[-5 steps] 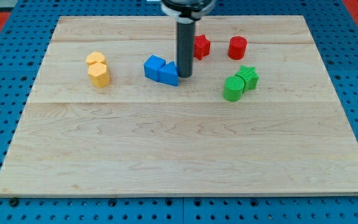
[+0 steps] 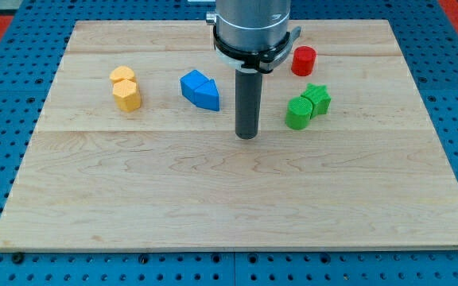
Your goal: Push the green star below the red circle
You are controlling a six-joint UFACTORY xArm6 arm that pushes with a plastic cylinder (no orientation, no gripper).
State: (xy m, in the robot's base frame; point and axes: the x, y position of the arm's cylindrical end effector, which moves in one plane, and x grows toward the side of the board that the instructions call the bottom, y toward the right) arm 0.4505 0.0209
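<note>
**Tip on bare board, left of the green pair**

My tip [image 2: 246, 137] rests on the wooden board [image 2: 213, 206] near frame centre, touching no block. The arm ends in a plain rod: no claw, nothing held.

The green star [image 2: 318, 98] lies in the upper right of the frame, right of the tip and slightly higher. It touches a green cylinder [image 2: 298, 113] at its lower left; that cylinder is the block nearest the tip, but apart from it.

The red circle [image 2: 303, 60] stands above the green star, slightly to its left, with a clear gap between them.

Two blue blocks [image 2: 199, 89], pressed together, lie upper left of the tip, apart from it. Two yellow blocks [image 2: 125, 87], touching, sit at far left.

The arm's housing hides part of the board's top centre.
</note>
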